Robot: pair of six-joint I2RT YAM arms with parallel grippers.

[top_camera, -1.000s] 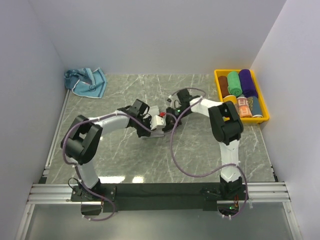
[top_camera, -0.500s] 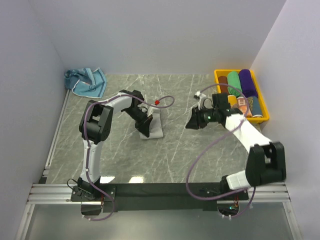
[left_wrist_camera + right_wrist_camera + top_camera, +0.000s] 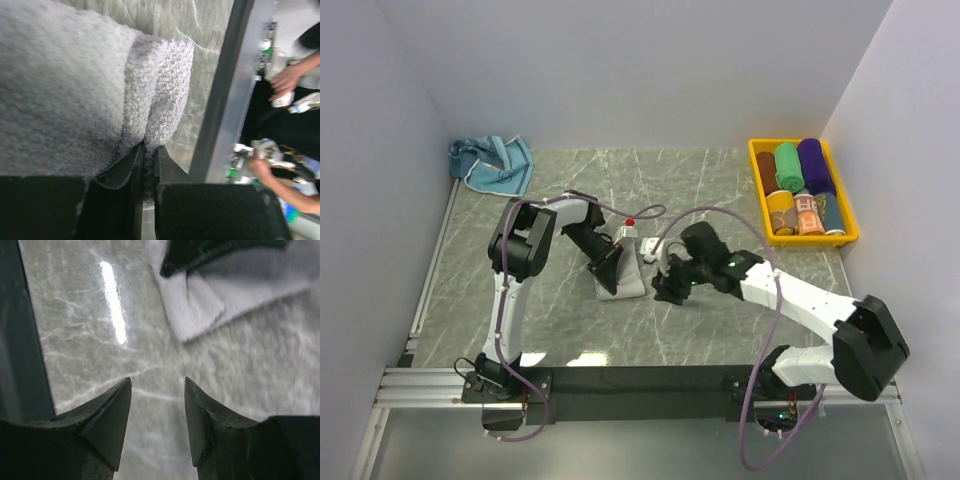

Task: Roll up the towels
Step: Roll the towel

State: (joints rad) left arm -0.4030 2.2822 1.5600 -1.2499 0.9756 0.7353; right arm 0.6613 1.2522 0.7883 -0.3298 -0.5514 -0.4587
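Observation:
A pale grey-white towel (image 3: 633, 268) lies partly folded on the marble table. My left gripper (image 3: 604, 271) is at its near left edge, shut on a fold of the towel (image 3: 160, 80), with cloth pinched between the jaws (image 3: 149, 150). My right gripper (image 3: 664, 291) is open and empty, low over bare marble just right of the towel. In the right wrist view (image 3: 156, 384) the towel's corner (image 3: 197, 307) lies ahead of the fingers, apart from them. A light blue towel (image 3: 492, 164) lies crumpled at the back left corner.
A yellow bin (image 3: 848, 225) at the back right holds brown, green, purple and orange rolls and printed ones. White walls stand on three sides. A metal rail (image 3: 430, 270) runs along the table's left edge, and a black bar (image 3: 640, 380) runs along the near edge.
My right arm has swung from near the bin to the table's middle, beside the towel. My left gripper has moved nearer along the towel, staying on it.

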